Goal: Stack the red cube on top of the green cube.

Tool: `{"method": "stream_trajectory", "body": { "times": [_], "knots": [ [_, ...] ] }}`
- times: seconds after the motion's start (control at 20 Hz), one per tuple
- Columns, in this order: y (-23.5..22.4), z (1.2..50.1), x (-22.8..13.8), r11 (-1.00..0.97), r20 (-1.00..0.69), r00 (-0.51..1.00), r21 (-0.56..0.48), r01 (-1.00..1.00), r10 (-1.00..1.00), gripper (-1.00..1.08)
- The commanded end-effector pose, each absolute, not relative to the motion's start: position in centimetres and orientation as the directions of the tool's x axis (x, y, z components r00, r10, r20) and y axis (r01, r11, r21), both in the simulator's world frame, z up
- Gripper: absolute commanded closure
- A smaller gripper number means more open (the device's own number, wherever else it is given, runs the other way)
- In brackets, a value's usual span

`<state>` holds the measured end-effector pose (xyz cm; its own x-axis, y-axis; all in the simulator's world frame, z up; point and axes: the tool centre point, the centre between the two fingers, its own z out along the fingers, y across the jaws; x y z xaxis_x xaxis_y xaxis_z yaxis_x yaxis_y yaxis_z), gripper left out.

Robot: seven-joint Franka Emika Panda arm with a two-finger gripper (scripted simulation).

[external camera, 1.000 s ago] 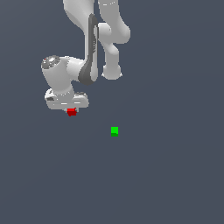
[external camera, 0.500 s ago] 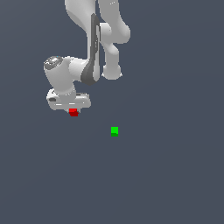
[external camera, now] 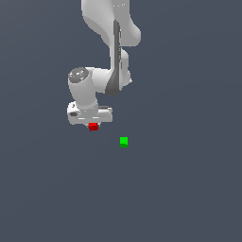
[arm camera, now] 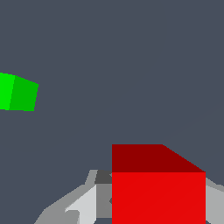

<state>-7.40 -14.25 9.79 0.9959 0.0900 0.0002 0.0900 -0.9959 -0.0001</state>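
Note:
The red cube (external camera: 93, 126) sits between the fingertips of my white gripper (external camera: 92, 125), which is shut on it. In the wrist view the red cube (arm camera: 158, 188) fills the near part of the picture, with a grey finger (arm camera: 81, 203) beside it. The green cube (external camera: 124, 141) rests on the dark grey floor, to the exterior view's right of the gripper and a little lower in the picture, apart from it. It also shows in the wrist view (arm camera: 17, 92), with its darker side face turned toward the camera.
The white arm (external camera: 111, 56) rises above the gripper toward the top of the exterior view. The dark grey floor (external camera: 179, 189) spreads all around both cubes.
The gripper with the red cube has moved toward the exterior view's right, closer to the green cube. The green cube has not moved.

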Motion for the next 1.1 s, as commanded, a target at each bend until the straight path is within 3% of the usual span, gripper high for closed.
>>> {"method": "stream_trajectory", "body": {
  "times": [0.0, 0.5, 1.0, 1.05],
  "knots": [
    [-11.4, 9.2, -6.5, -0.996, 0.001, 0.996, 0.0, 0.091, 0.091, 1.08],
    [-1.7, 7.2, -3.0, -0.996, 0.001, 0.996, 0.0, 0.091, 0.091, 1.08],
    [1.5, 6.5, -1.7, -0.996, 0.0, 0.996, 0.0, 0.091, 0.091, 1.08],
    [1.5, 6.5, -1.7, -0.996, 0.0, 0.996, 0.0, 0.091, 0.091, -0.92]
  ]
}}
